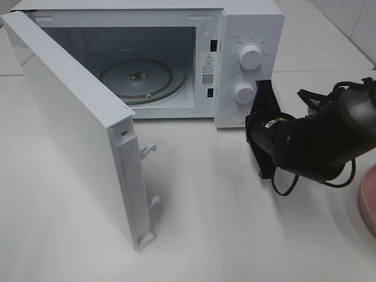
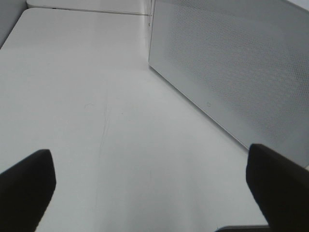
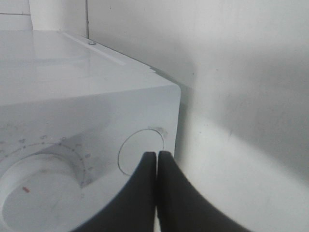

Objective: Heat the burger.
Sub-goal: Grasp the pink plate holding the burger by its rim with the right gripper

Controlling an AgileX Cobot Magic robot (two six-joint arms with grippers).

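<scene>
Right fingers [image 3: 140, 193] tight together, empty, at microwave button [image 3: 137, 145]; left fingers [image 2: 24, 188] wide apart, empty.

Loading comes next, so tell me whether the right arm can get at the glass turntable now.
Probably yes: the door is swung wide left, leaving the turntable exposed, and the right gripper, shut at the control panel beside it, has nothing between.

White worktop beneath a tiled wall

A smooth matte white tabletop [image 1: 223, 235] is seen filling the exterior high view from three round to nine o'clock, and a thin straight joint line [image 1: 329, 71] is drawn across it at two o'clock. Glossy pale wall tiles with grey grout [image 1: 361, 23] are glimpsed at one o'clock. Soft, even light is cast, and only faint shadows are left.
</scene>
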